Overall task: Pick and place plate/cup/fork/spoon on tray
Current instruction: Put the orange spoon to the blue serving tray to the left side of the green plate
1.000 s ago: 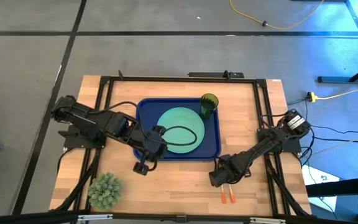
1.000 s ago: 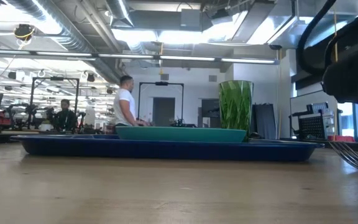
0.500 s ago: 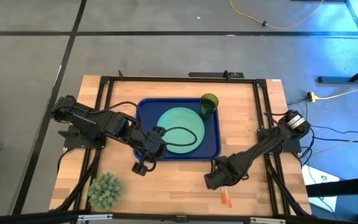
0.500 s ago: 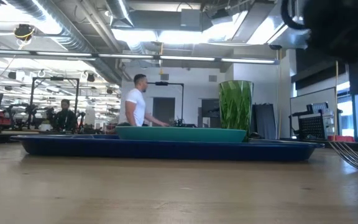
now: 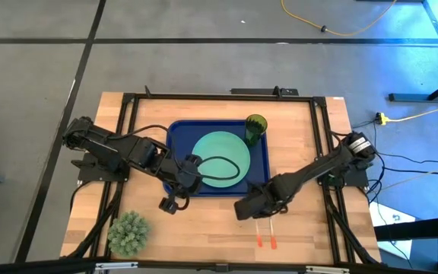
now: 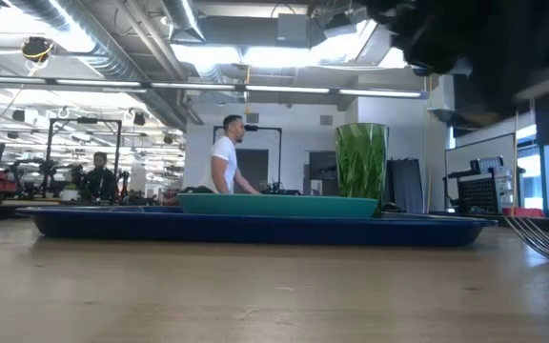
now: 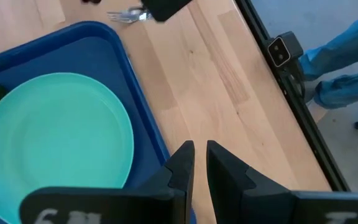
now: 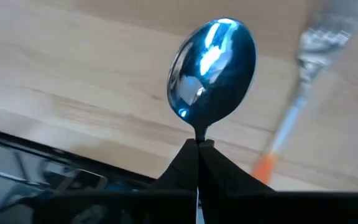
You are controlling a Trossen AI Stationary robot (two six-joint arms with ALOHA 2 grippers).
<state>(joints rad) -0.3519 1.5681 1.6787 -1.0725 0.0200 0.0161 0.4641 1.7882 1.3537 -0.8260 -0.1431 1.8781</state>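
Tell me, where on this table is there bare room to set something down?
Bare wood lies between the spiky grey-green ball plant and the right gripper, along the dark blue plastic tray's near rim. It is crowded around that gripper, shut on the orange-handled silver spoon, with the matching fork beside it.

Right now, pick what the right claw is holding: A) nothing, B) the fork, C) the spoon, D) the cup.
C: the right claw is shut on the spoon, whose shiny oval bowl sticks out past its fingertips, while the fork lies on the table beyond.
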